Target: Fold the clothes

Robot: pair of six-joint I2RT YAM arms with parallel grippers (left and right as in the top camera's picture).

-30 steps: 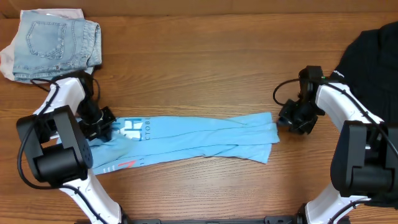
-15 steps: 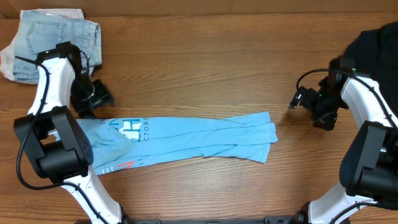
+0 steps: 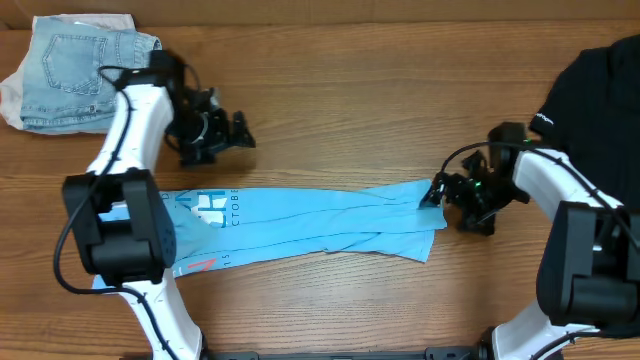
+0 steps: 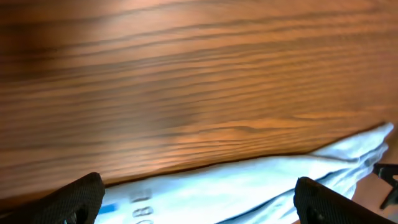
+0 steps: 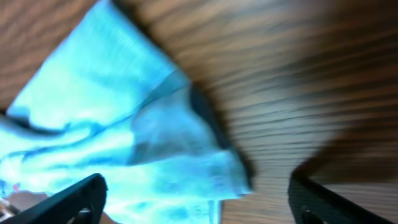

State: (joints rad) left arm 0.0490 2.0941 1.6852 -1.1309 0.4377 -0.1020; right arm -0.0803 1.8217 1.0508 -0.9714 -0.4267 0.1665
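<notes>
The light sky-blue T-shirt of the clothes lies folded into a long strip across the middle of the table, its white print near the left end. The black T-shirt is heaped at the far right. My left gripper hangs open over bare wood above the strip's left part. In the left wrist view the gripper holds nothing and the blue shirt lies beyond it. My right gripper stands open at the strip's right end. In the right wrist view that gripper straddles the shirt's corner without closing on it.
Pale denim shorts lie folded at the back left on a whitish cloth. Bare wooden table stretches between the two arms behind the blue strip.
Both grippers opened and let go of the blue shirt's ends. The left one moved back and to the right. The right one drew away, then returned to the strip's right end.
</notes>
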